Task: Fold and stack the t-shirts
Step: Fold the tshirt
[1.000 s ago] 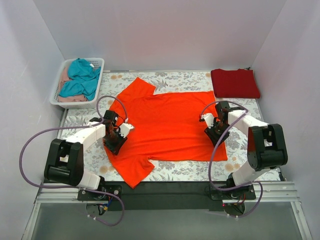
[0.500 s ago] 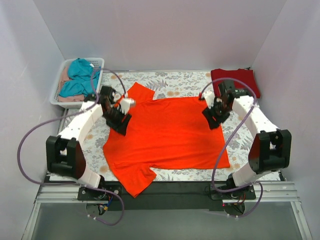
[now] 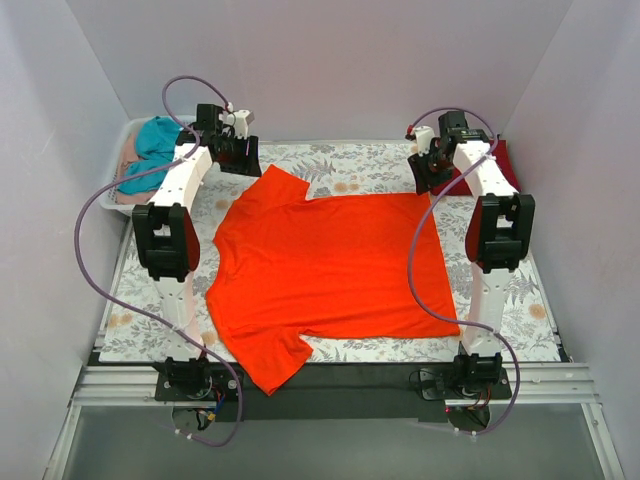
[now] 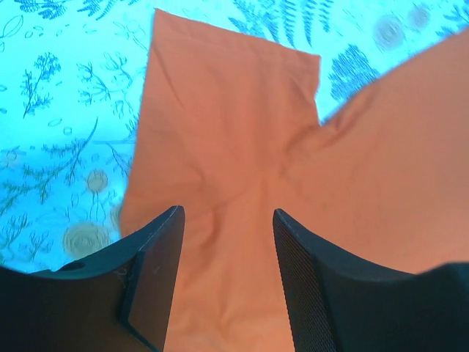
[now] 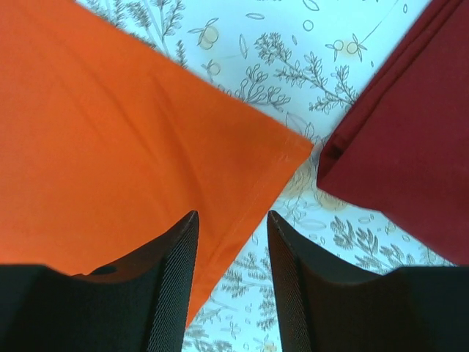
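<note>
Orange-red cotton t-shirt (image 3: pixel 330 270) flat, collar leftward, far sleeve (image 4: pixel 227 95) under left hand (image 4: pixel 229 220), far hem corner (image 5: pixel 289 152) under right hand (image 5: pixel 232 216), both part-open, empty.

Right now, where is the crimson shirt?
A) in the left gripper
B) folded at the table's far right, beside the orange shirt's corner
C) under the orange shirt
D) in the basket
B: the crimson shirt lies folded just off a corner of the orange shirt.

Overhead view, close wrist views, sharing orange shirt (image 3: pixel 330 270)
</note>
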Tool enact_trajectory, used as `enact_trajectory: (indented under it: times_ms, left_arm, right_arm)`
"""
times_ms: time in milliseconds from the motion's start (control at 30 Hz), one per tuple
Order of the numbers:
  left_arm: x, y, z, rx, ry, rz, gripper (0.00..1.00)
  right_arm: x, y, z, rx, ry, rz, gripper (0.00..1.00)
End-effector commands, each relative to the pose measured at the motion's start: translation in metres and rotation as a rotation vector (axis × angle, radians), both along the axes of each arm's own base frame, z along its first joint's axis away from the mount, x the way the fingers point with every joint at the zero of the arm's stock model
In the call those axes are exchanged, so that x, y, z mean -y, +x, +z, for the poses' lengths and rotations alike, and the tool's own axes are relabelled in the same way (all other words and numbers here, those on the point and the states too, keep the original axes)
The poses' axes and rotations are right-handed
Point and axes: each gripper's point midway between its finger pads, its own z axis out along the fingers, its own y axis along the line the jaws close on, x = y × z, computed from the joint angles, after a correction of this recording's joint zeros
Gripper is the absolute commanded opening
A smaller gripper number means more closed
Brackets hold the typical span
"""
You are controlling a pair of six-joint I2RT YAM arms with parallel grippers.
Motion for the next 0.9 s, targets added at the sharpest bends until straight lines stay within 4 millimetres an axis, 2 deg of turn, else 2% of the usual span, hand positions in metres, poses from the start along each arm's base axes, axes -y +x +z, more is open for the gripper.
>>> enact_trajectory:
  times_ms: [0,67,200,333,400,633,767,867]
  left_arm:
    - [0.001,0.032,0.015,0.081,-0.024,0.073,0.5]
    - [-0.005,0.043,0.007,0.104,-0.009,0.097,0.5]
    - [-0.006,0.053,-0.021,0.082,0.005,0.106,0.5]
    - [-0.007,0.057,-0.037,0.063,0.011,0.111,0.5]
    - [-0.007,0.058,-0.039,0.064,0.013,0.113,0.5]
    - [-0.008,0.054,-0.056,0.039,0.02,0.11,0.5]
    - [-0.005,0.055,-0.066,0.023,0.007,0.105,0.5]
    - [-0.004,0.063,-0.069,0.029,0.004,0.11,0.5]
  right_arm:
    - [0.005,0.031,0.005,0.072,0.005,-0.042,0.49]
    - [0.008,0.038,-0.007,0.074,0.0,-0.053,0.48]
    - [0.015,0.052,-0.027,0.089,-0.022,-0.062,0.49]
    - [0.018,0.059,-0.05,0.075,-0.04,-0.057,0.49]
    - [0.022,0.061,-0.058,0.069,-0.054,-0.062,0.49]
    - [0.022,0.065,-0.075,0.062,-0.043,-0.073,0.49]
    - [0.021,0.065,-0.079,0.05,-0.016,-0.097,0.53]
    - [0.018,0.059,-0.087,0.024,0.001,-0.092,0.43]
